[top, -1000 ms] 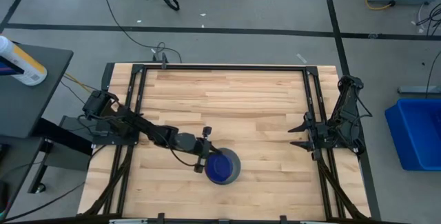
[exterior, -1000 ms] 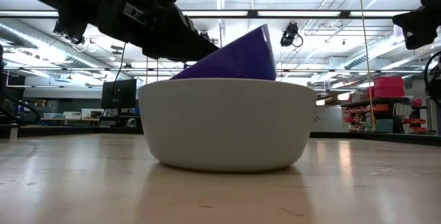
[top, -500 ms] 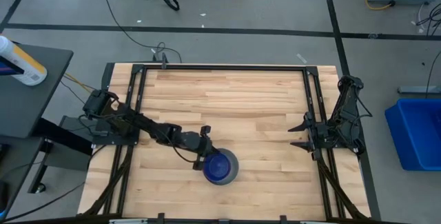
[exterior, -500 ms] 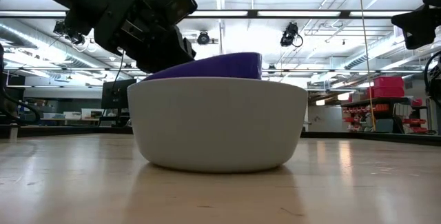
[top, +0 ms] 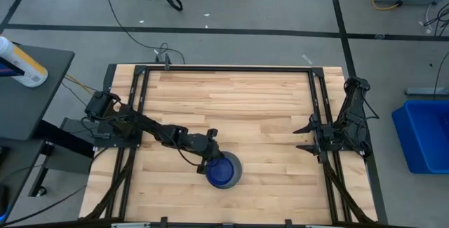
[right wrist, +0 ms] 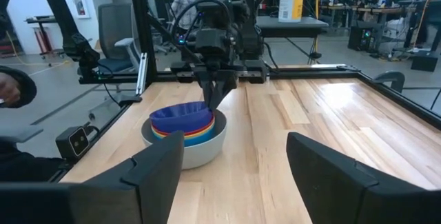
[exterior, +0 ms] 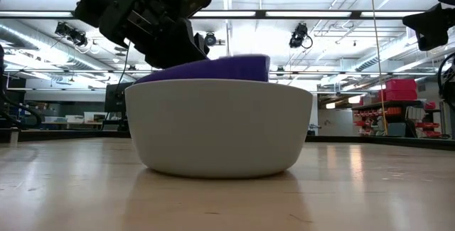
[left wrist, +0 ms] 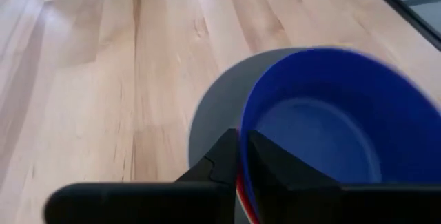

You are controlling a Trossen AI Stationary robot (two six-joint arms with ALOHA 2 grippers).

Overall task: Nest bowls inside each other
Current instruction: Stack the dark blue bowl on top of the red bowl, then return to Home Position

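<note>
High view: left gripper (top: 208, 159) nipping the blue bowl's (top: 222, 170) rim inside the grey bowl (top: 237, 174); right gripper (top: 304, 136) spread wide, well right of it.

No legible text, label, brand, number or sign appears in any view; the bottle (top: 21, 65) on the side table (top: 49, 95) carries a yellow and blue label, its print too small to read.
</note>
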